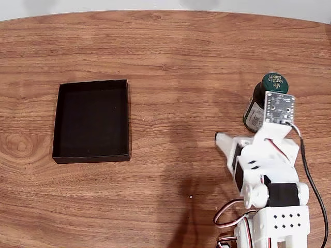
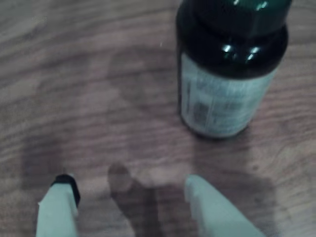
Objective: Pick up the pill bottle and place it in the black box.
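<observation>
just short of the pill bottle [image 2: 228, 69] hangs the gripper [image 2: 131, 195], fingers apart and empty; bottle upright, well right of the black box [image 1: 92, 121]. best slide forward and straddle the label squarely before squeezing.

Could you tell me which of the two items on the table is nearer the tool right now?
The pill bottle: it stands upright just beyond the open tool, near the arm. The black box lies far off toward the left of the fixed view.
</observation>
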